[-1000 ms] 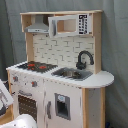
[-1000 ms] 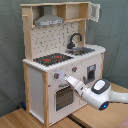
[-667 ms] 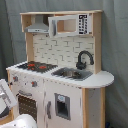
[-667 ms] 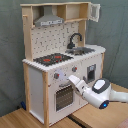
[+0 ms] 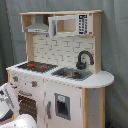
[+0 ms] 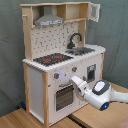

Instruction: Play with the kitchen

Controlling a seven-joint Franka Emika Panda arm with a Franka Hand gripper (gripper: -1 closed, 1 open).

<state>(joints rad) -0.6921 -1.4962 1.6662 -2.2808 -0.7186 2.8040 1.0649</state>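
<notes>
Reaching in from the second exterior view's right, the claw (image 6: 75, 81) hovers just off the kitchen (image 6: 60, 60) front beside the oven door (image 6: 63, 96); its open-or-closed state, I cannot tell.

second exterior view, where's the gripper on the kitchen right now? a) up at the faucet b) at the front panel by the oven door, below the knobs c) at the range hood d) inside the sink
b: in the second exterior view the gripper is at the kitchen front, beside the oven door and just below the knobs, well under the faucet.
</notes>
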